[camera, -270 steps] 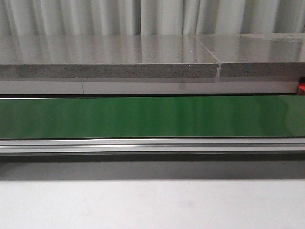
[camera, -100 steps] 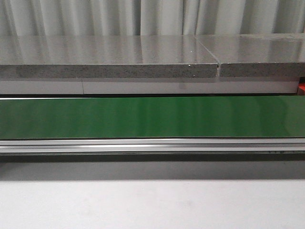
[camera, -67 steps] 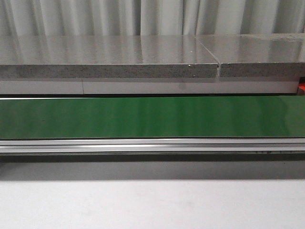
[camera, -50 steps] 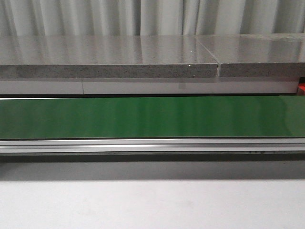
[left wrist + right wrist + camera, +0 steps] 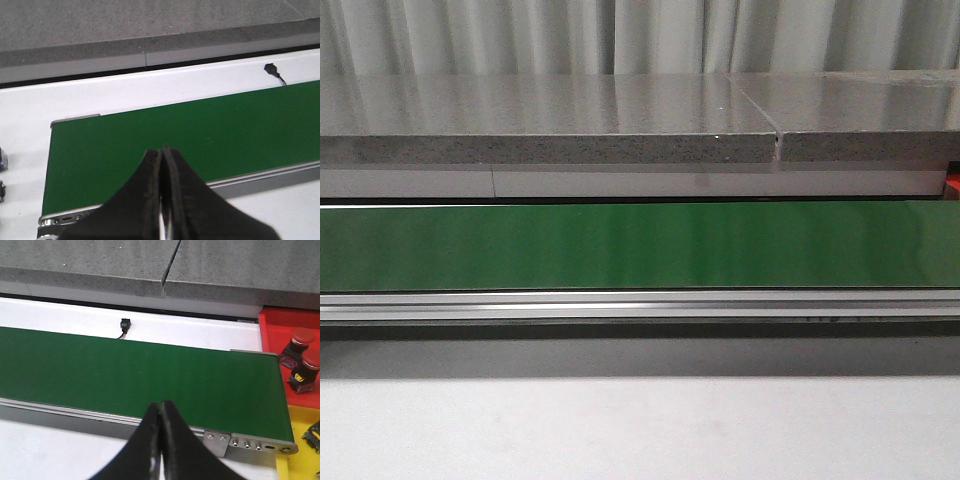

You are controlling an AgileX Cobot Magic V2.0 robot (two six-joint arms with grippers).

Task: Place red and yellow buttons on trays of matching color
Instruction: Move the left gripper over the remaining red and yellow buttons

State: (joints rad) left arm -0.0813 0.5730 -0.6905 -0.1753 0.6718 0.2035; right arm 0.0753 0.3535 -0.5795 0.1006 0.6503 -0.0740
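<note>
Both grippers hang over the green conveyor belt point(image 5: 640, 245) with jaws pressed together and nothing between them: the left gripper point(image 5: 161, 200) near one belt end, the right gripper point(image 5: 160, 440) near the other. Two red buttons point(image 5: 302, 360) sit on the red tray point(image 5: 280, 322) beyond that end. Beside it lies the yellow tray point(image 5: 300, 432), holding what may be another button at the frame edge.

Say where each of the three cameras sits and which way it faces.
Front view: low, facing forward across the green conveyor belt to the grey stone slab; no arm shows.
Left wrist view: above the belt's end, left gripper shut.
Right wrist view: above the belt's other end, right gripper shut, red tray with two red buttons.
All share the belt.
</note>
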